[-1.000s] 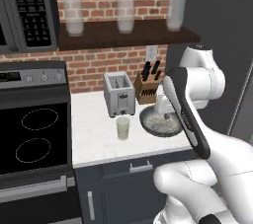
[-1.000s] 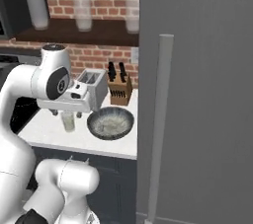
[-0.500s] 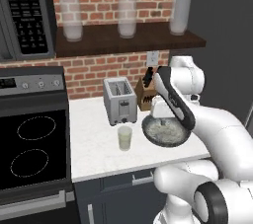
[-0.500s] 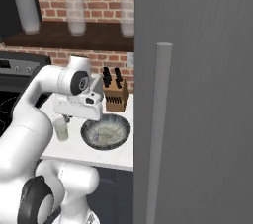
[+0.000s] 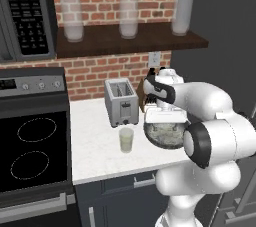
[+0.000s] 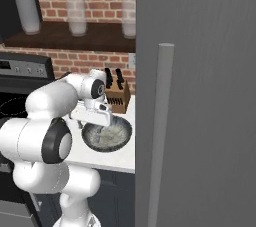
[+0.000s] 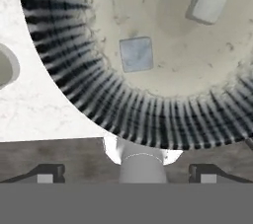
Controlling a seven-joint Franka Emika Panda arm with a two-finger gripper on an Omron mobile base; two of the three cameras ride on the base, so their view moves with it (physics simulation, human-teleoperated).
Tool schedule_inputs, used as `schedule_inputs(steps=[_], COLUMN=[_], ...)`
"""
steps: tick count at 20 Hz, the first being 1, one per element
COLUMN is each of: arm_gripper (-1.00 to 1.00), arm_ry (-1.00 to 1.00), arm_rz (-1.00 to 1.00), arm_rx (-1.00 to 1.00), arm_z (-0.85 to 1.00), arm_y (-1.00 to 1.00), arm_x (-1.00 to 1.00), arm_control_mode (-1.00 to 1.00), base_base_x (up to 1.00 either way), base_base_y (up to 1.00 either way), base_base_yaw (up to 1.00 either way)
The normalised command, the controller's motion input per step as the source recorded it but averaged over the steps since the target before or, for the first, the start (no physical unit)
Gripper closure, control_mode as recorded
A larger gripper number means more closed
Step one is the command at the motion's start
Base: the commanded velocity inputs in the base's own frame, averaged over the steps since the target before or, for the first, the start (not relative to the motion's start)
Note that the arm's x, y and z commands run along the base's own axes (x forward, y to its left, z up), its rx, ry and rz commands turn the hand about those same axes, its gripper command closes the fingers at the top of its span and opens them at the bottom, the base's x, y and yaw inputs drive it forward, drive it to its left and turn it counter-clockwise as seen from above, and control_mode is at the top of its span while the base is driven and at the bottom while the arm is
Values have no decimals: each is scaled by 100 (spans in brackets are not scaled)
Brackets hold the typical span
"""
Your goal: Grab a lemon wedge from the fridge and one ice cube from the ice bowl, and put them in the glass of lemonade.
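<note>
The ice bowl [image 7: 69,65] has a dark ribbed wall, and two ice cubes [image 7: 136,54] lie on its pale bottom. It stands on the white counter [image 5: 95,146], right of the glass of lemonade [image 5: 126,140]. My gripper [image 7: 127,173] hangs just above the ice bowl [image 6: 112,138], open, its fingertips [image 7: 47,173] wide apart with nothing between them. In the base views the gripper [image 5: 166,122] points down over the ice bowl [image 5: 165,136], which my arm partly covers. The fridge [image 6: 210,71] is shut, so the lemon wedge is hidden.
A silver toaster [image 5: 121,102] stands behind the glass. A knife block [image 6: 116,98] sits at the brick wall behind the bowl. The stove [image 5: 30,151] lies to the left. Frosted jars [image 5: 128,13] line the shelf above. The fridge's long handle [image 6: 159,136] is close on the right.
The base has driven, so both base views shifted and the counter looks nearer. My arm has folded in and brought the open gripper down over the ice bowl.
</note>
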Motion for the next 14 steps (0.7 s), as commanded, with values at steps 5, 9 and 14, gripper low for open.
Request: schedule_inputs(steps=[5, 9, 14], arm_gripper=[-100, -100, -100], arm_ry=[-12, -1, -1], arm_rz=[-11, -2, 0], arm_rx=[0, 0, 0], arm_z=[-40, -35, -26], arm_y=[-17, -5, 3], arm_x=[15, 0, 0], arm_control_mode=[-100, -100, -100], base_base_x=[0, 0, 0], base_base_y=[0, 0, 0], base_base_yaw=[0, 0, 0])
